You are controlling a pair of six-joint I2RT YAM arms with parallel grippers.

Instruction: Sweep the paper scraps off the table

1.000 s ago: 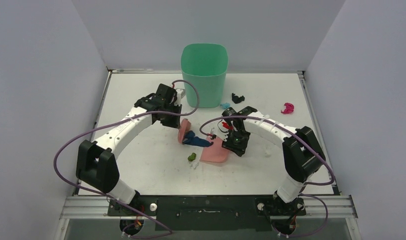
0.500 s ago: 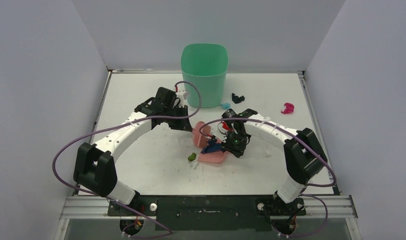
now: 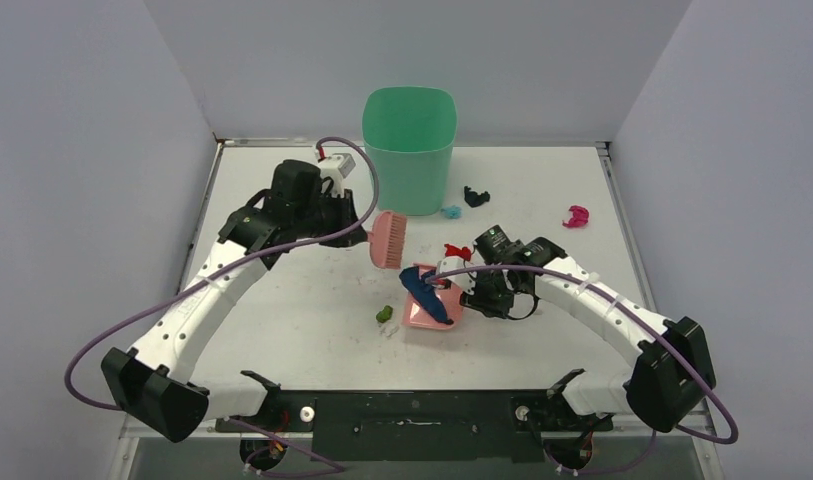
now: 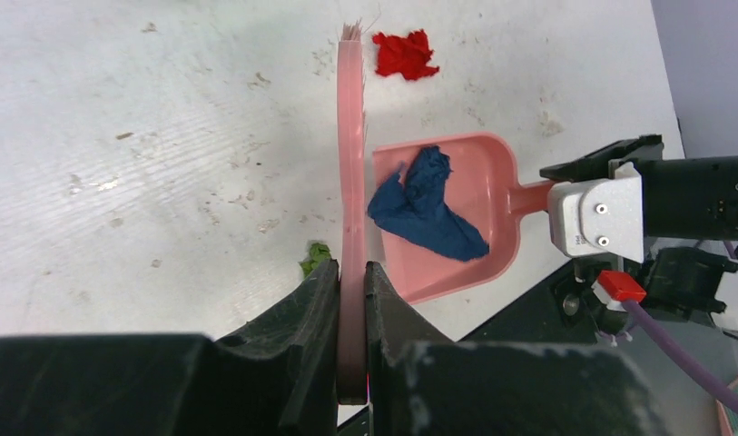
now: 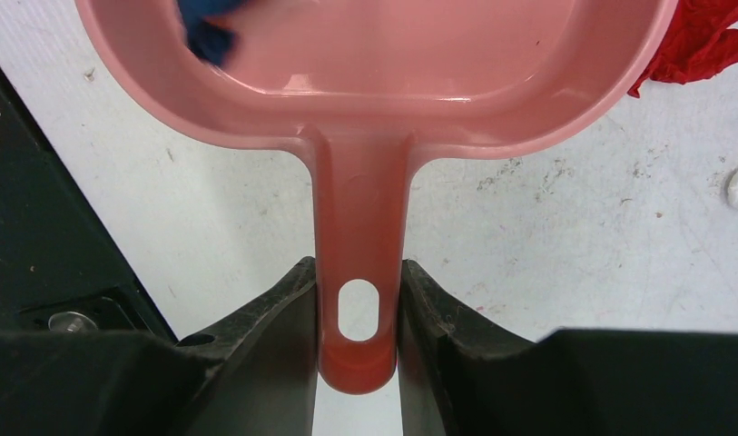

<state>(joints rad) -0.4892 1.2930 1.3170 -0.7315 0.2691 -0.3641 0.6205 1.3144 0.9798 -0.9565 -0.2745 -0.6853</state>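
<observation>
Mid-sweep: left claw [image 4: 351,282] clamps pink plastic hand brush [image 4: 350,136]; right claw [image 5: 358,300] grips pink plastic dustpan [image 5: 374,73] by handle. Crumpled dark-blue paper scrap [image 4: 424,204] sits in pan. Red scrap [image 4: 404,54] & green scrap [image 3: 384,313] lie on white surface [image 3: 282,330] near it. Next, prob.: brush those in w/o spilling.

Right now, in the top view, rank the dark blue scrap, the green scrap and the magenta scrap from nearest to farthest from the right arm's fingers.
1. Dark blue scrap: inside the held dustpan.
2. Green scrap: on the table, left of the dustpan.
3. Magenta scrap: far off, near the right edge.
</observation>
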